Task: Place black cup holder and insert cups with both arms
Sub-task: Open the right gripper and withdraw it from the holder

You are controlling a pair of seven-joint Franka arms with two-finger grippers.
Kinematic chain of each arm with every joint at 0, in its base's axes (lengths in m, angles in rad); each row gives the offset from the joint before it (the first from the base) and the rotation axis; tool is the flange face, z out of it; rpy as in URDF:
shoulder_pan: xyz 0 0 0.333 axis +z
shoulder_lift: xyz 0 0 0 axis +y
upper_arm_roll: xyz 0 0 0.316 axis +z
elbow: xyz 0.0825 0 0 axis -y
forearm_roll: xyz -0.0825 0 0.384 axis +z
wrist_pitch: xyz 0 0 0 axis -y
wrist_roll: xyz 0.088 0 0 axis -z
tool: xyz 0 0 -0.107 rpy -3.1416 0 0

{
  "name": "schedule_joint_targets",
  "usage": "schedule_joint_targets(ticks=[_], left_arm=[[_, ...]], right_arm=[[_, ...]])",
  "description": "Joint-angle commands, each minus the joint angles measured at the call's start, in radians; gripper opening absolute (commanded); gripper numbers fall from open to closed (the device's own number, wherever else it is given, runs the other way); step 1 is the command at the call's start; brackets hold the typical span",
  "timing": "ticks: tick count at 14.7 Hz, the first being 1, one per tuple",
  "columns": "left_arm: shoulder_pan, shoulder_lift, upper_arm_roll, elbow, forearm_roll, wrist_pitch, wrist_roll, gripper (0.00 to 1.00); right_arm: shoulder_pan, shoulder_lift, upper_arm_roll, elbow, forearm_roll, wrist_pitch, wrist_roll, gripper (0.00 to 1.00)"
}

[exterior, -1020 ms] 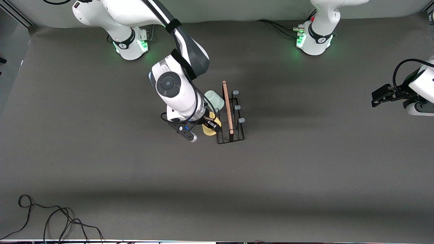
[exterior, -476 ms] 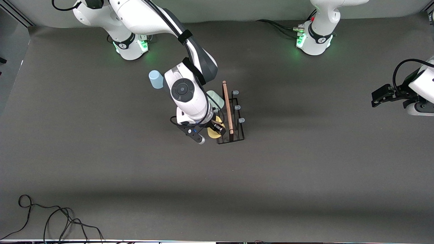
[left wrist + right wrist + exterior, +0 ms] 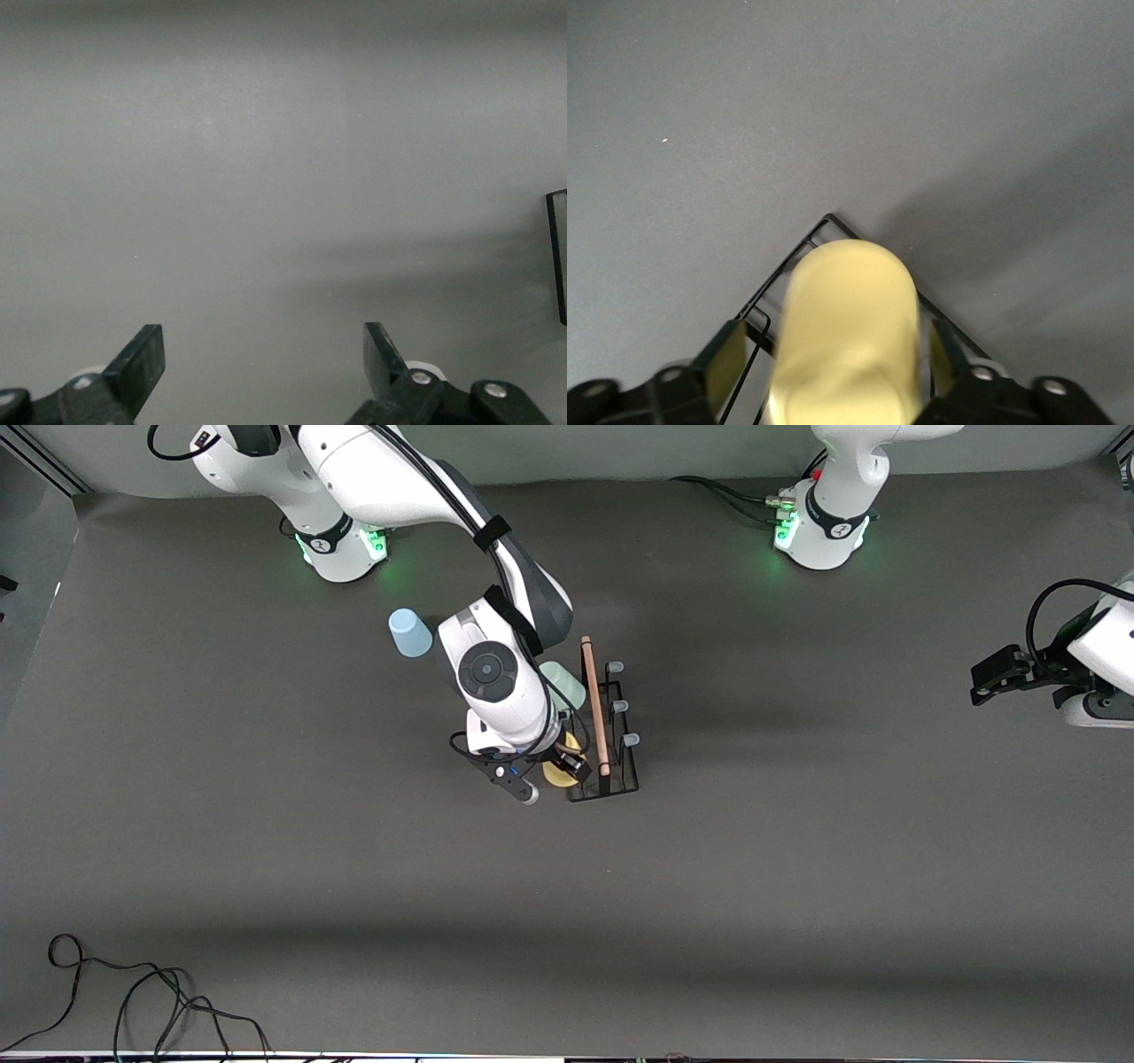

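Observation:
The black cup holder (image 3: 611,735) stands mid-table with its wooden rod handle (image 3: 594,700) on top. A pale green cup (image 3: 567,684) sits on a peg on the side toward the right arm. The yellow cup (image 3: 556,774) rests on the holder's wire (image 3: 802,248) at the end nearest the front camera. My right gripper (image 3: 567,766) is open around the yellow cup (image 3: 846,319), with a gap at each finger. A light blue cup (image 3: 409,632) stands upside down on the table toward the right arm's base. My left gripper (image 3: 983,682) waits open at the left arm's end of the table, nothing between its fingers (image 3: 142,363).
Both arm bases with green lights stand along the table's edge farthest from the front camera (image 3: 341,545) (image 3: 819,531). Loose black cables (image 3: 133,1001) lie at the corner nearest the front camera, toward the right arm's end. Three bare pegs (image 3: 620,707) face the left arm's end.
My right arm carried the yellow cup in against the holder and its jaws have opened off the cup. The arm's shift uncovered the light blue cup. The left arm has not moved.

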Motion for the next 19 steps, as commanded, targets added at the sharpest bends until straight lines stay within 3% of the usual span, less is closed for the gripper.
schedule_joint_targets(ticks=[1,5,7,9,11,17,19], left_arm=[[-0.01,0.006,0.005,0.02,0.003,-0.019,-0.013,1.0],[-0.01,0.006,0.005,0.02,0.002,-0.019,-0.013,1.0],[-0.01,0.006,0.005,0.02,0.002,-0.019,-0.013,1.0],[-0.009,0.006,0.006,0.02,0.002,-0.019,-0.013,1.0],[-0.01,0.006,0.005,0.02,0.002,-0.018,-0.013,1.0],[-0.01,0.006,0.005,0.02,0.002,-0.018,-0.013,1.0],[-0.01,0.006,0.005,0.02,0.002,-0.018,-0.013,1.0]], right_arm=[[0.013,0.013,-0.012,0.024,-0.02,0.005,0.028,1.0],[-0.001,-0.032,-0.02,0.032,-0.036,-0.047,0.01,1.0],[-0.013,-0.092,-0.032,0.033,-0.121,-0.133,-0.045,1.0],[-0.029,-0.158,-0.066,0.035,-0.145,-0.225,-0.144,1.0],[-0.041,-0.238,-0.133,0.035,-0.146,-0.34,-0.281,1.0],[-0.033,-0.416,-0.418,0.033,-0.155,-0.607,-0.729,1.0],[-0.033,-0.451,-0.454,0.036,-0.209,-0.632,-0.798,1.0]])
